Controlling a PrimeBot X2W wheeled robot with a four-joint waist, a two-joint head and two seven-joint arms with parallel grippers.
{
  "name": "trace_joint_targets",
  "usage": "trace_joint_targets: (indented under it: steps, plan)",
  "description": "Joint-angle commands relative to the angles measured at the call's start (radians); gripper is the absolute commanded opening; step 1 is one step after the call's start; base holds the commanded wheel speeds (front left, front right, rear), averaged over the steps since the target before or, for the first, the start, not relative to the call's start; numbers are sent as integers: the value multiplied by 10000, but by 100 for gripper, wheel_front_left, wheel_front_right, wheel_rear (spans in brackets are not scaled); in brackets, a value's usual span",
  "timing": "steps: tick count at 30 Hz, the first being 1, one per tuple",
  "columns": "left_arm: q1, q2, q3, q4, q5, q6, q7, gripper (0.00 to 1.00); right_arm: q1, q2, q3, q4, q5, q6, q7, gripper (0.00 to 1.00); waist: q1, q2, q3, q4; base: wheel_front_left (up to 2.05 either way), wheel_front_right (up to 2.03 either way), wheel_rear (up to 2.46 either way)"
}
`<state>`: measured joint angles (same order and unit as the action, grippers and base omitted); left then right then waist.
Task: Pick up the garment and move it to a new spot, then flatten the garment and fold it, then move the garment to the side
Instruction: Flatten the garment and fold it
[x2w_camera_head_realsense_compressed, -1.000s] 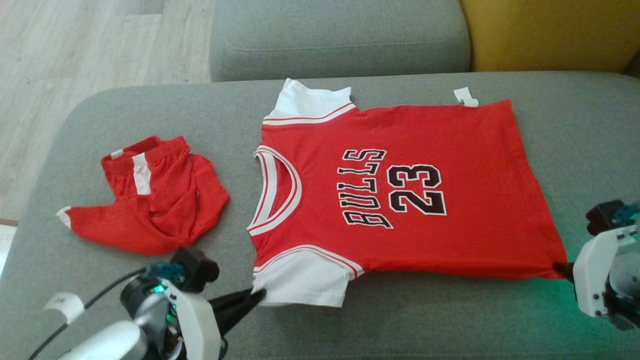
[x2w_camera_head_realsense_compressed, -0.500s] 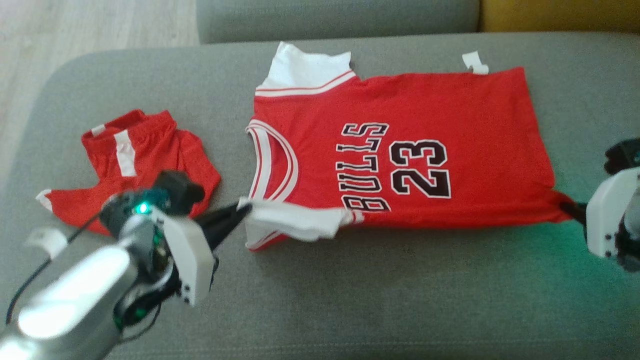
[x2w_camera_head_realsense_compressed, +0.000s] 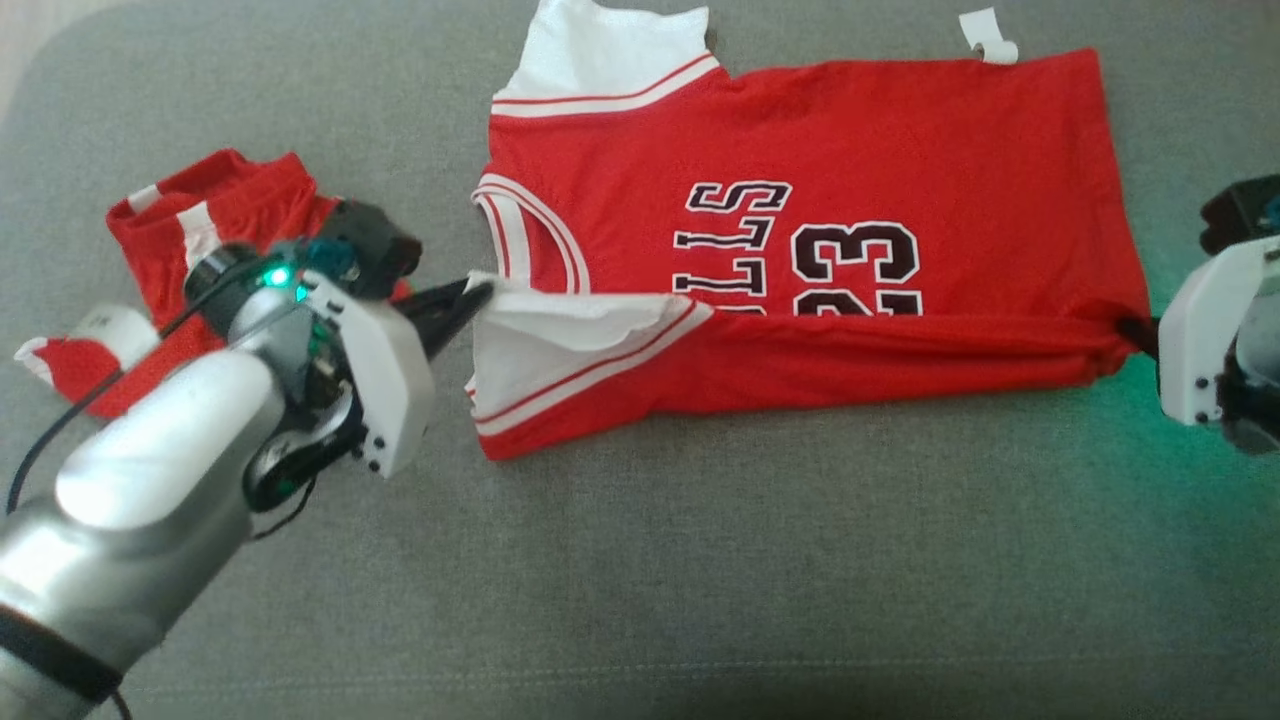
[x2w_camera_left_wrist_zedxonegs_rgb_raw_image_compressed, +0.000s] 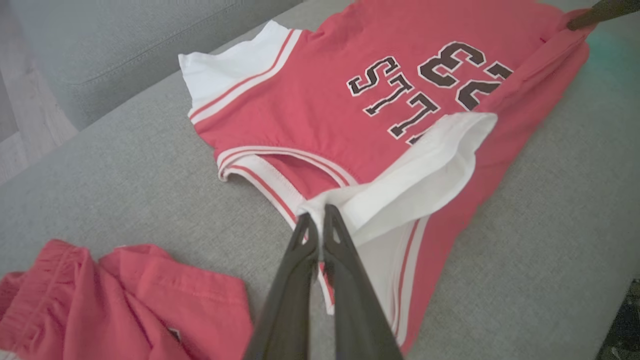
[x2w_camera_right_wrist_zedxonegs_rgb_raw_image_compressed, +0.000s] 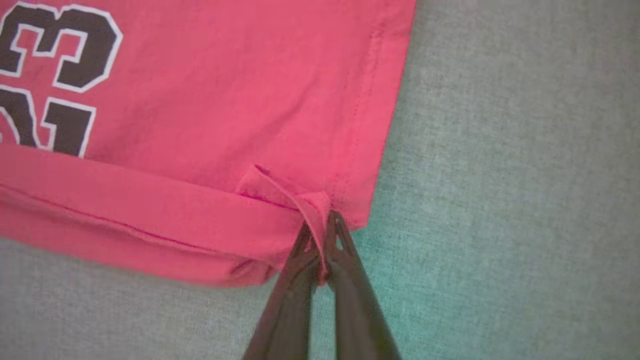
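- We see the garment (x2w_camera_head_realsense_compressed: 850, 140) in red, its sleeves white with red-and-white striped bands.
- Its lettering and number are black, outlined in white.
- The shorts (x2w_camera_head_realsense_compressed: 250, 195) are red with a white stripe.
- The sofa cushion (x2w_camera_head_realsense_compressed: 700, 560) is grey, and we see it tinged green beside the right claw (x2w_camera_right_wrist_zedxonegs_rgb_raw_image_compressed: 324, 220).
- Left claw (x2w_camera_left_wrist_zedxonegs_rgb_raw_image_compressed: 316, 220) and right claw are dark.

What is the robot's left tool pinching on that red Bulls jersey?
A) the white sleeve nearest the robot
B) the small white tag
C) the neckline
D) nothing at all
A: the left tool is shut on the corner of the near white sleeve of the jersey, doubled over the lettering.
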<state>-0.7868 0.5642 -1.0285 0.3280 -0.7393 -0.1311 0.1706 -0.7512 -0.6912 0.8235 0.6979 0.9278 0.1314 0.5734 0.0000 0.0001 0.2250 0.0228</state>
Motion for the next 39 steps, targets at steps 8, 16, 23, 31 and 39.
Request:
trace_joint_targets:
  steps: [8, 16, 23, 31, 39]
  plan:
    - [-1646, -143, -92, 1152, 88, 18, -940, 100, -976, 320, -677, 593, -716, -7, -1283, 100, 0, -1, 355, -75, 0, 0, 0]
    - [-1488, -1107, 930, 2641, -142, 1123, -3440, 100, -1025, 1253, -1323, 1317, -1478, -7, -4050, 100, 0, -1, -57, -168, 0, 0, 0]
    - [250, -1961, 3340, 1317, -399, 2829, -4314, 100, 11, 1874, -2500, 1109, -2839, -7, -8180, 100, 0, -1, -986, -126, 0, 0, 0]
    - [4076, -3463, 6193, -1523, 1400, 3498, -4321, 100, 2886, 3319, -6110, -1874, -5758, -7, -8348, 100, 0, -1, -1798, -216, 0, 0, 0]
    - [6347, -4687, 7166, -1774, 2982, 2928, -4322, 100, 5774, 5076, -7831, -3991, -7797, -7, -8350, 100, 0, -1, -2163, -259, 0, 0, 0]
